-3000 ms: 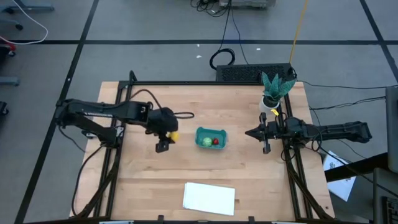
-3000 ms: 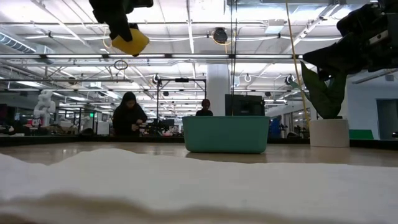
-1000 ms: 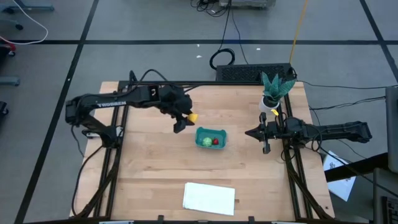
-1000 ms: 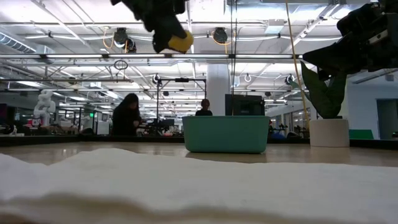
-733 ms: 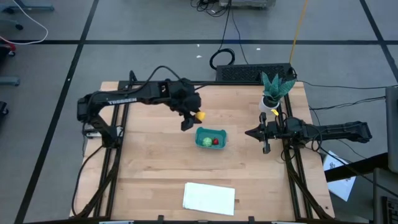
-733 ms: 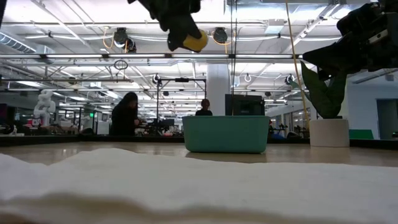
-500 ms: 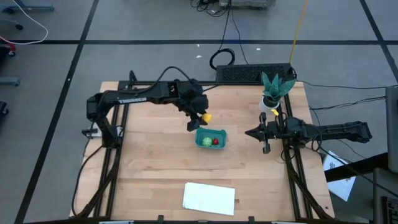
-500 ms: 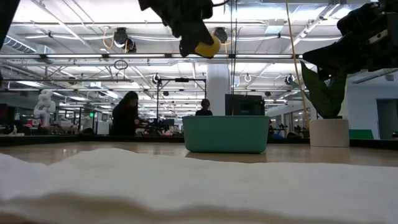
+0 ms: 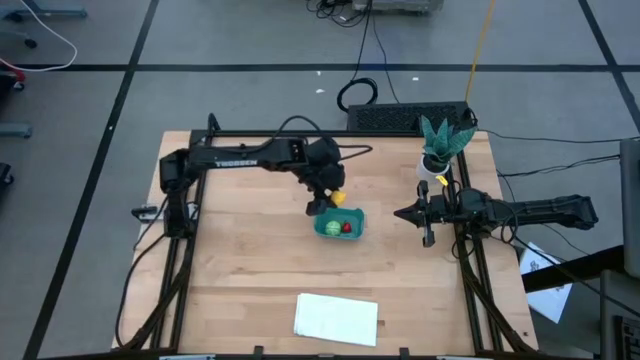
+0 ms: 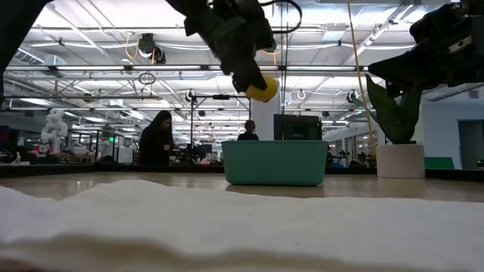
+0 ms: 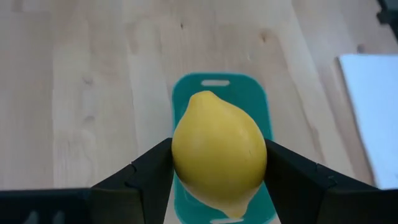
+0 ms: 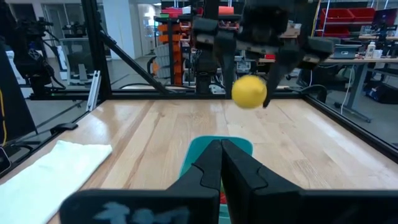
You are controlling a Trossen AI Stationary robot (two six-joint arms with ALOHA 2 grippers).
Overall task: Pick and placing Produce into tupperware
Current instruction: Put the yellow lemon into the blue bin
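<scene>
text: "TROSSEN" | on: left arm (image 9: 245, 158), upper link, white letters | view: high | other legible text: none

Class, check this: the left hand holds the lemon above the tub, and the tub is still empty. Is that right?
Not quite. The left hand does hold the lemon above the tub, but the tub is not empty: the high view shows the green ball and the red piece already inside it.

My wooden table (image 9: 240, 270) carries the teal tub (image 9: 339, 223) at centre; white sheet (image 9: 337, 318) at six o'clock; potted plant (image 9: 440, 148) at two.
</scene>
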